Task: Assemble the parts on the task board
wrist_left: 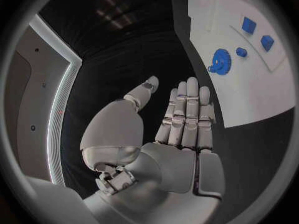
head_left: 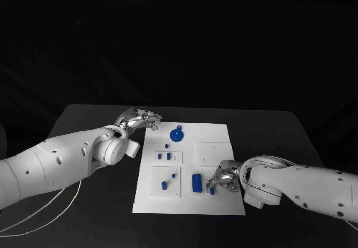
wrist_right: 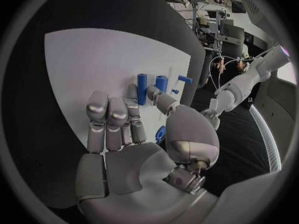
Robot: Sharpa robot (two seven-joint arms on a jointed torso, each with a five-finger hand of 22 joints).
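On the board: the white task board (head_left: 216, 204) is sitting mid-table, carrying blue parts at several spots.
Right hand: the right hand (head_left: 221, 180) is hovering low over the board's near right area, fingers curling in beside a small blue part (head_left: 212, 190); something blue is peeking out under the palm in the right wrist view (wrist_right: 161, 133), but I cannot tell whether it is actually being gripped.
Near that hand: a blue cylinder (head_left: 197, 183) is standing or lying just beside the fingers, and the right wrist view is showing two blue cylinders (wrist_right: 142, 88) close to the fingertips.
Left hand: the left hand (head_left: 142, 120) is waiting off the board's far left corner over the black table (head_left: 89, 119), fingers straight and side by side, thumb apart, holding nothing.
Far end of board: the blue gear (head_left: 177, 135) is lying flat near the far edge, a small peg (wrist_left: 241, 51) just beside it.
Middle plates: two small blue blocks (head_left: 164, 155) are sitting on the left inset plate; two more blue pieces (head_left: 168, 180) are resting on the larger plate nearer the robot.
Progress: judging by how many pieces are looking loose and scattered, this is looking early to midway, with the gear and cylinders seemingly not yet fitted.
Left to do: most seating of parts, as far as I can judge.
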